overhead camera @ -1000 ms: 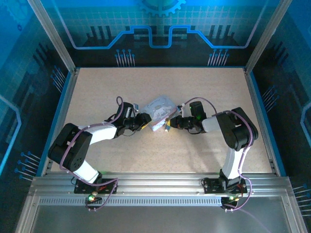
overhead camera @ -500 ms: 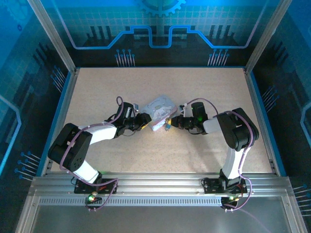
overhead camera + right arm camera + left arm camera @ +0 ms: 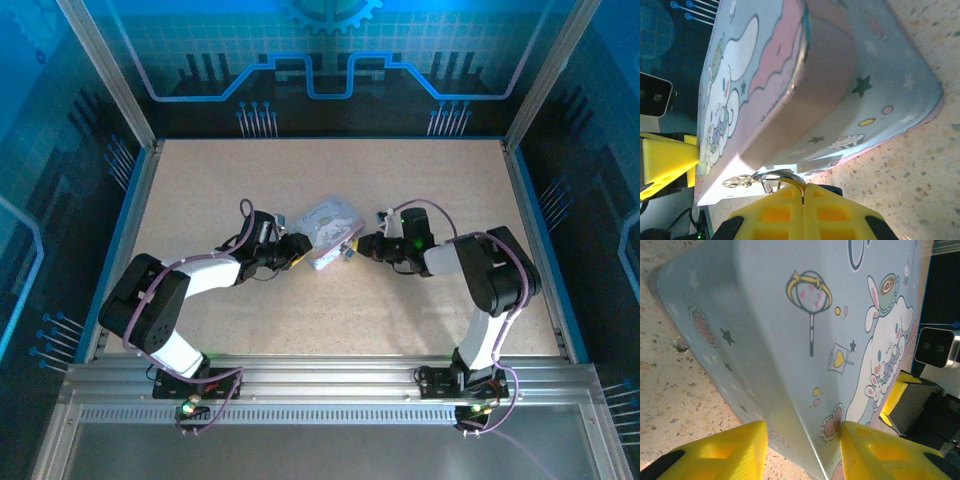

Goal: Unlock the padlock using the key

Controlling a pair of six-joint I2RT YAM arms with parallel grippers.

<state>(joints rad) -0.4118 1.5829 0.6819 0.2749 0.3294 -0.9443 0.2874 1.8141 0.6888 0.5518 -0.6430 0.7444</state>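
At the near edge of the table (image 3: pixel 420 180) the two arms are bolted down, and both reach inward to a pale lilac-grey tin (image 3: pixel 330 228) lying near the middle.

The left arm (image 3: pixel 150 300) comes in from the left. The left claw (image 3: pixel 802 429) is set moderately wide, one yellow finger (image 3: pixel 725 455) on either side of the tin's near corner. The tin's edge runs down into the gap between them. Whether the pads press on the metal cannot be told. Beyond that corner the lid shows a cartoon white rabbit-like figure, a wand and small stars.

The right arm (image 3: pixel 490 280) comes in from the right. The right claw (image 3: pixel 803 192) is closed, its two yellow pads meeting along a thin seam, with the tips just under the tin's lower corner. A curved silvery loop (image 3: pixel 781 179) rises from the top of that seam. A small metal ring (image 3: pixel 737 181) lies just beside it, at the tin's bottom edge. It cannot be told whether the loop is the padlock's shackle or belongs to the key. The padlock's dark body and the key's blade cannot be made out. What the pads pinch, if anything, is hidden.

Beyond the tin the speckled tabletop runs to the blue back wall.
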